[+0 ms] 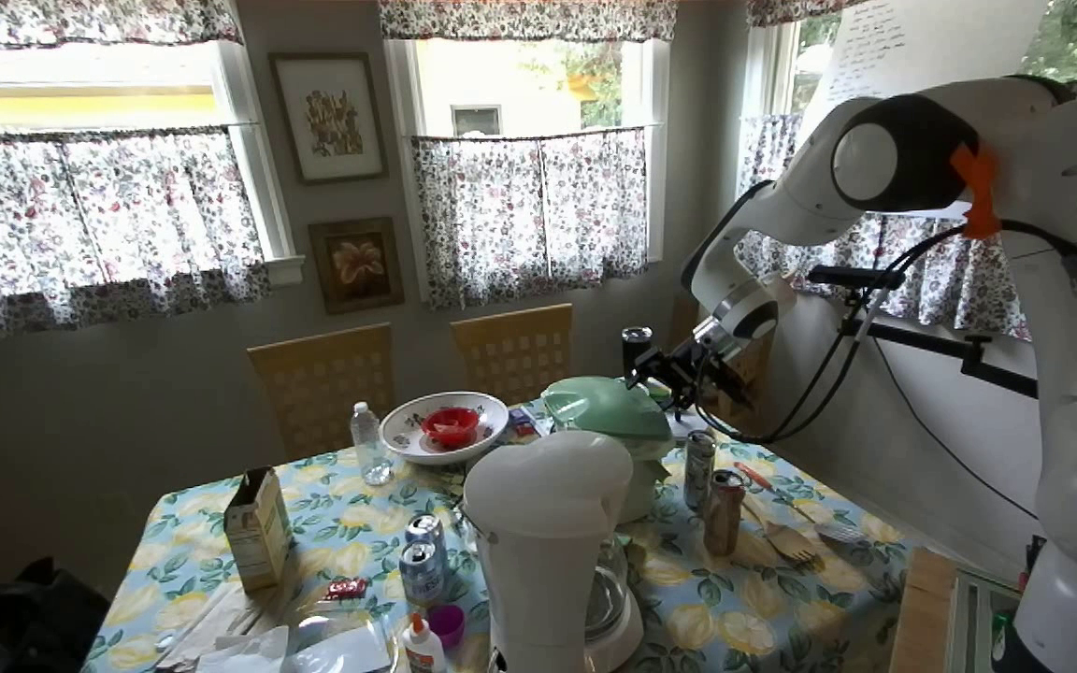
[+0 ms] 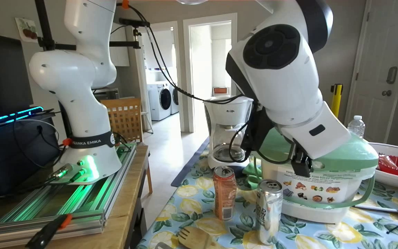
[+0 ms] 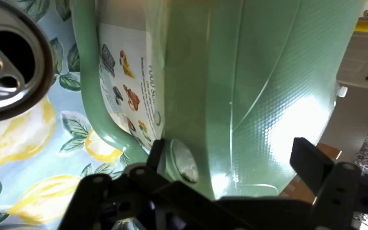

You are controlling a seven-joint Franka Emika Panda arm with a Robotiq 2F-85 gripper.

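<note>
- The green lid (image 3: pixel 267 64) is looking light, stiff and slippery; its lip (image 3: pixel 187 89) is offering the likeliest hold.
- The lid is gleaming, translucent, covering a pale bin (image 2: pixel 318 189) carrying food pictures.
- Near the coffee maker (image 2: pixel 229 111), the bin is standing upright on the tabletop (image 1: pixel 333 509).
- The tool (image 3: pixel 229 150) is gaping wide near the lip; whether it is touching, the views are leaving unclear.
</note>
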